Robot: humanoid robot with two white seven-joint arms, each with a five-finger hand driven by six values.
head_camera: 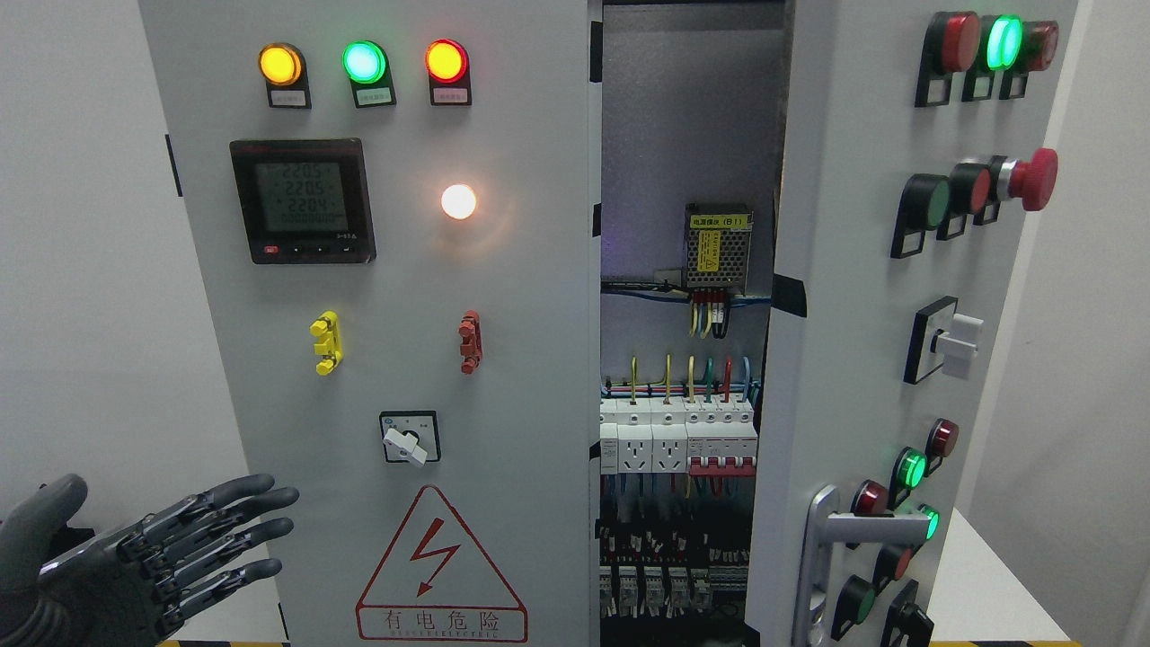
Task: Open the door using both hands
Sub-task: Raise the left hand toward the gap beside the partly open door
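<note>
A white bench (997, 584) shows at the lower right, its bare top visible behind and beside the swung-open right door (862, 314) of the grey electrical cabinet (503, 404); the cabinet seems to stand on this surface, though the door hides where its base meets the bench; a strip of yellow-and-black hazard tape (225, 642) runs along the very bottom edge of the view, seen at the lower left below the cabinet and again at the lower right; a pale patch of the same surface appears at the lower left beside the cabinet's left side; nothing else can be made out lying on the bench.
</note>
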